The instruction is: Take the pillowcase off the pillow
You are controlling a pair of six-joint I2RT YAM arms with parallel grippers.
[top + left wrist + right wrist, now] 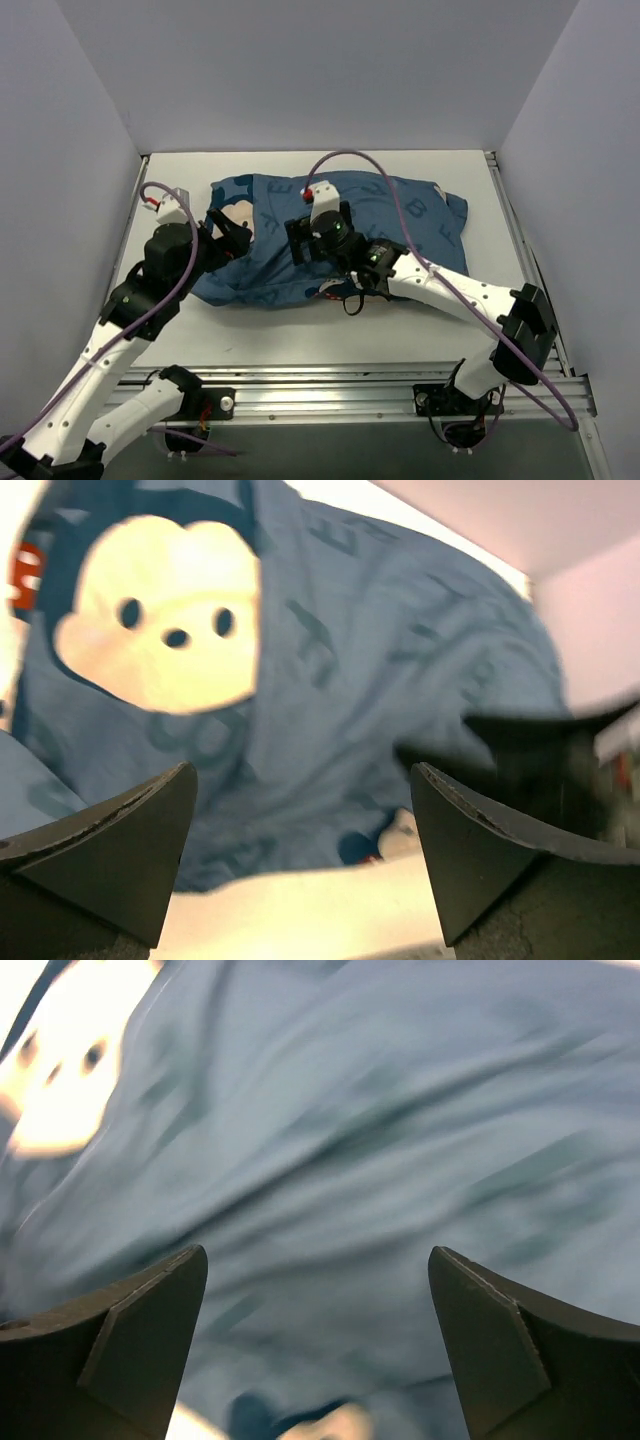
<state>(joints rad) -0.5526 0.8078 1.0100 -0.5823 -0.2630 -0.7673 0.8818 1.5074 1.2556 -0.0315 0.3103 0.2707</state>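
The blue printed pillowcase lies across the middle of the table, with a cartoon mouse face at its left end. It fills the left wrist view and the right wrist view. The white pillow is hidden inside it. My left gripper is open at the pillowcase's left end, well above the fabric. My right gripper is open over the middle of the pillowcase, well above the fabric. Neither holds anything.
The white table is walled on the left, back and right. A metal rail runs along the near edge by the arm bases. A rail also runs along the right side.
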